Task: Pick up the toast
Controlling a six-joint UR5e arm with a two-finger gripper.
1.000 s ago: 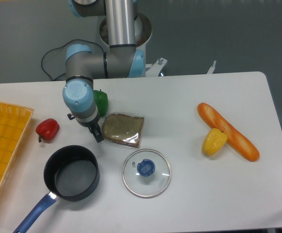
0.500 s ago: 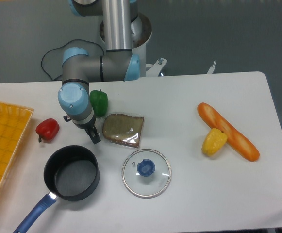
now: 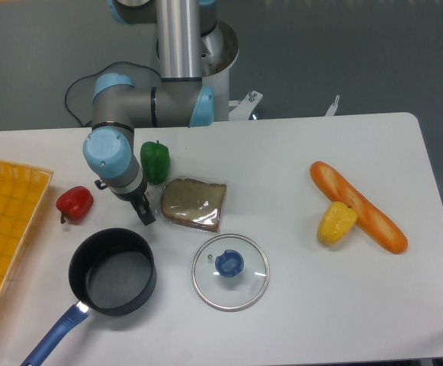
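The toast (image 3: pixel 194 203) lies flat between green pepper (image 3: pixel 155 160), pot (image 3: pixel 113 271) and glass lid (image 3: pixel 229 271). The hand (image 3: pixel 145 214) is just left of it; whether clenched or released, I cannot tell.

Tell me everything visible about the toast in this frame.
The toast is a flat, squarish slice of speckled brown bread with a darker crust, wrapped in clear, glossy plastic. It lies flat on the white table, slightly rotated, right of the gripper and apart from it. The green pepper sits up-left of it and the glass lid below; neither clearly touches it.
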